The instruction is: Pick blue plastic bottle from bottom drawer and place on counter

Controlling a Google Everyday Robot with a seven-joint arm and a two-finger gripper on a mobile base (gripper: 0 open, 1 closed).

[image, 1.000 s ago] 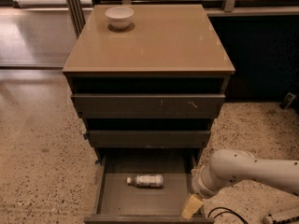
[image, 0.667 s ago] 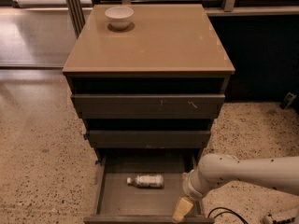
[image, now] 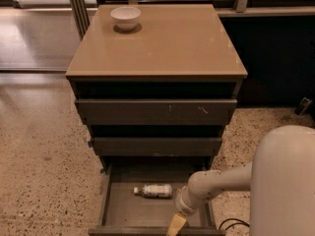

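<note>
The blue plastic bottle looks clear, with a white cap at its left end and a white label. It lies on its side in the middle of the open bottom drawer. My gripper hangs at the end of the white arm over the drawer's front right part, to the right of and nearer than the bottle, not touching it. Only one tan fingertip shows. The counter is the tan glossy top of the cabinet.
A white bowl stands on the counter's back left corner. The two upper drawers are slightly open. My white arm fills the lower right. A black cable lies on the speckled floor at the right.
My arm has swung left and lower, bringing the gripper from the drawer's right edge over its front right part, closer to the bottle. The bottle has not moved.
</note>
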